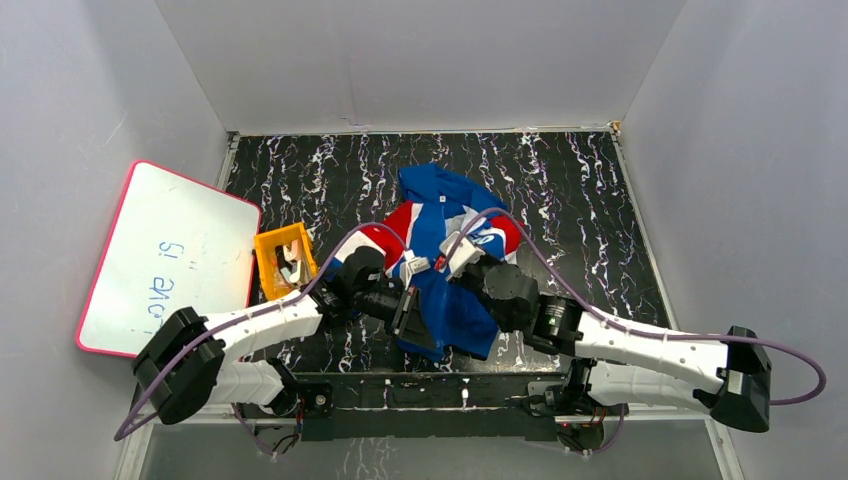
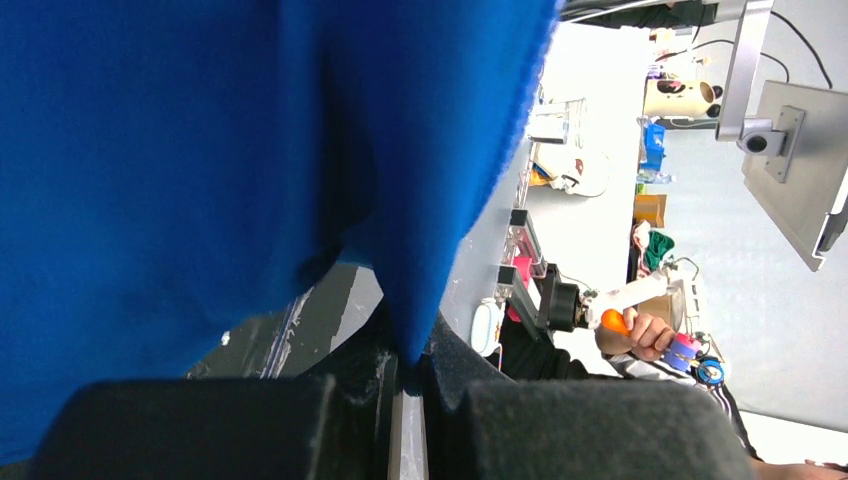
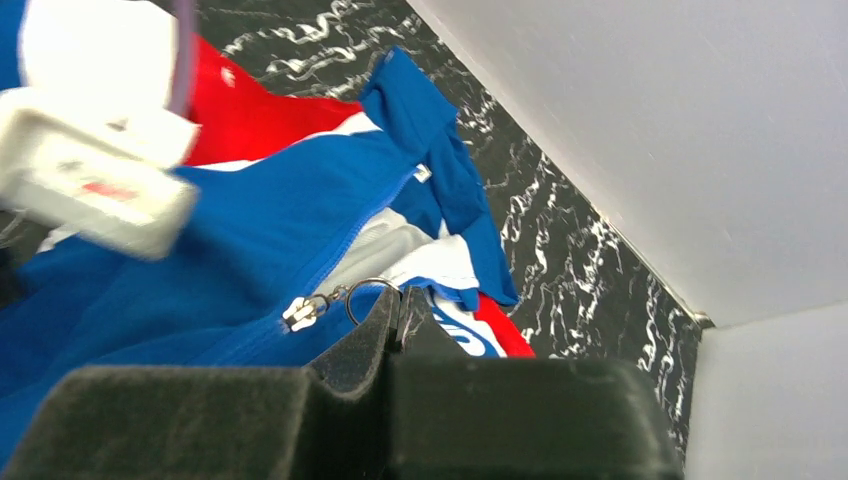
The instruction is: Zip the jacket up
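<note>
The blue jacket [image 1: 440, 195] with red and white stripes lies crumpled in the middle of the black marbled table. My left gripper [image 1: 413, 312] is shut on the jacket's blue lower edge; in the left wrist view the blue fabric [image 2: 200, 150] hangs down into the closed tips of that gripper [image 2: 410, 375]. My right gripper [image 1: 447, 268] is shut at the zipper line. In the right wrist view this gripper [image 3: 400, 296] pinches the metal pull ring [image 3: 358, 298] of the silver zipper slider [image 3: 298, 313], which sits on the blue front [image 3: 260, 230].
A small orange bin [image 1: 283, 260] holding objects stands left of the jacket. A pink-edged whiteboard [image 1: 165, 255] leans at the far left. Grey walls close in the table's back and sides.
</note>
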